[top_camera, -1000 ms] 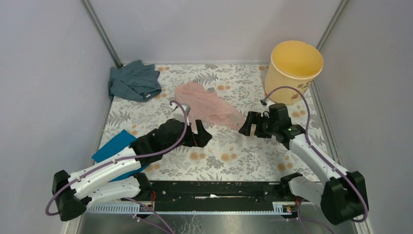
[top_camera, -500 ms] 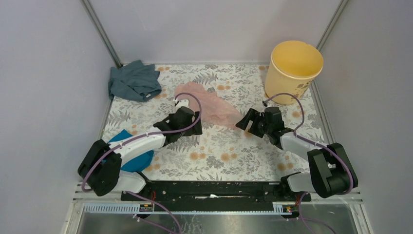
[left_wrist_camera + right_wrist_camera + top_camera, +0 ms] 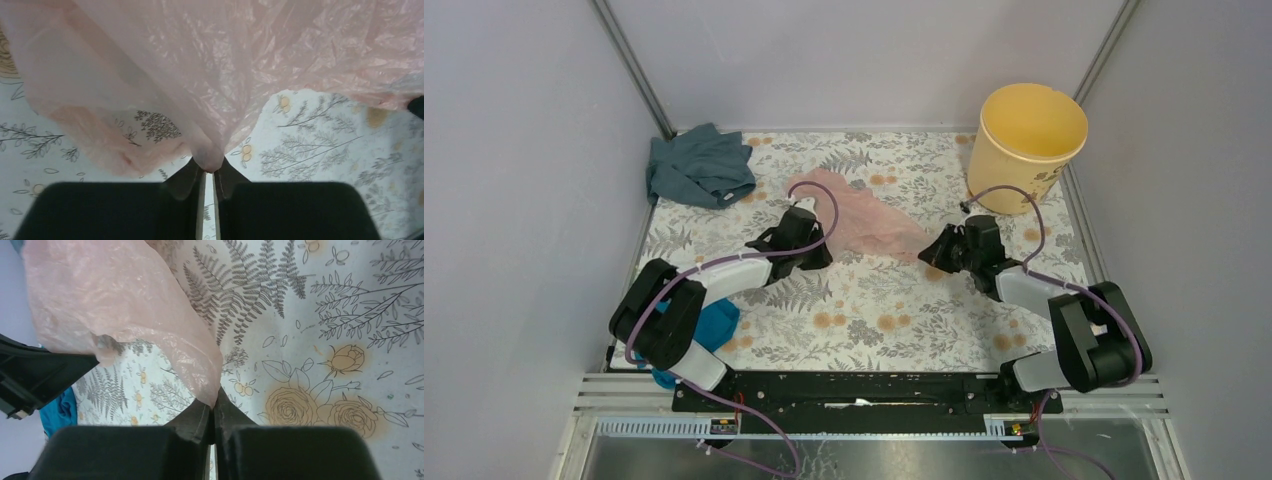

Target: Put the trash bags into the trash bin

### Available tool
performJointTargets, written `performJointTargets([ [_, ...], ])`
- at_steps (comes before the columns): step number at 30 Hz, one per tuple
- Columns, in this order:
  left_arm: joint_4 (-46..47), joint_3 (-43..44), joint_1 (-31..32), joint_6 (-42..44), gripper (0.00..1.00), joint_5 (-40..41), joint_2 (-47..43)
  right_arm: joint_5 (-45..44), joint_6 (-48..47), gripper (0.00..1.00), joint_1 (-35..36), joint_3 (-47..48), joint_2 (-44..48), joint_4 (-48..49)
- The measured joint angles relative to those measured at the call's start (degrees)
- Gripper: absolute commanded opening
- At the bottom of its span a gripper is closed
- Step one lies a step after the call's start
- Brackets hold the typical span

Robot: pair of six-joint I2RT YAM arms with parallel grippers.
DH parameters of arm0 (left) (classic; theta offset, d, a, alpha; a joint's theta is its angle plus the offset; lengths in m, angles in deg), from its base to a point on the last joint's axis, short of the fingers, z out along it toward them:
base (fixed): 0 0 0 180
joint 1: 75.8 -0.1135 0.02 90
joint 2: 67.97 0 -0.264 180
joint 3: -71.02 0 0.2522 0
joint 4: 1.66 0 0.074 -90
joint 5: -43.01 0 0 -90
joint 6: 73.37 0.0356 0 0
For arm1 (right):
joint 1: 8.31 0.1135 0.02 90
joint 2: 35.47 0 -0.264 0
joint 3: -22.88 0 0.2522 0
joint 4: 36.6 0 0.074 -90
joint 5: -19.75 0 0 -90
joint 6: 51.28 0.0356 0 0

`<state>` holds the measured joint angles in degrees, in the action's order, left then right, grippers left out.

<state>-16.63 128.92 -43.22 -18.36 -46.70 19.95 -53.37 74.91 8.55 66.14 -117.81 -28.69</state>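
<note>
The left gripper is pinched tight on a gathered fold of the pale pink trash bag, and the right gripper is clamped on its opposite corner. The film spreads ahead of and between both sets of fingertips, over the floral tablecloth. The yellow-orange bucket stands beyond the right gripper, further right. Both arms should probably rise together with the film slack, clear the rim, then lower it in.
</note>
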Motion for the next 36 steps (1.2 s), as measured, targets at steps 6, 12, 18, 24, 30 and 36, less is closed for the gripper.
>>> performJointTargets([
  [6, 0.98, -0.24, -1.62, -0.11, 0.0, -5.73, -4.39, -3.17, -4.42, 0.0, 0.0, 0.0, 11.39, -5.2],
  [12, 6.03, -5.05, -3.15, -6.08, 0.0, -18.62, -17.55, -5.27, -7.32, 0.48, 0.0, 0.0, 17.44, -8.57],
  [18, 11.52, -10.45, -3.41, -15.34, 0.0, -30.03, -24.35, -5.81, -6.82, 0.72, -0.04, -0.55, 15.06, -8.41],
  [24, 14.82, -11.67, -3.41, -21.22, 0.0, -34.03, -28.35, -3.41, -2.64, 0.85, -0.55, -5.03, 12.44, -3.93],
  [30, 18.1, -11.67, -3.48, -24.7, 0.0, -36.15, -28.7, 1.38, 0.74, 0.75, -0.68, -8.33, 12.2, 0.02],
  [36, 19.15, -11.61, -3.52, -26.16, 0.0, -37.53, -28.68, 2.16, 4.17, 0.39, -1.11, -10.23, 11.41, 3.45],
])
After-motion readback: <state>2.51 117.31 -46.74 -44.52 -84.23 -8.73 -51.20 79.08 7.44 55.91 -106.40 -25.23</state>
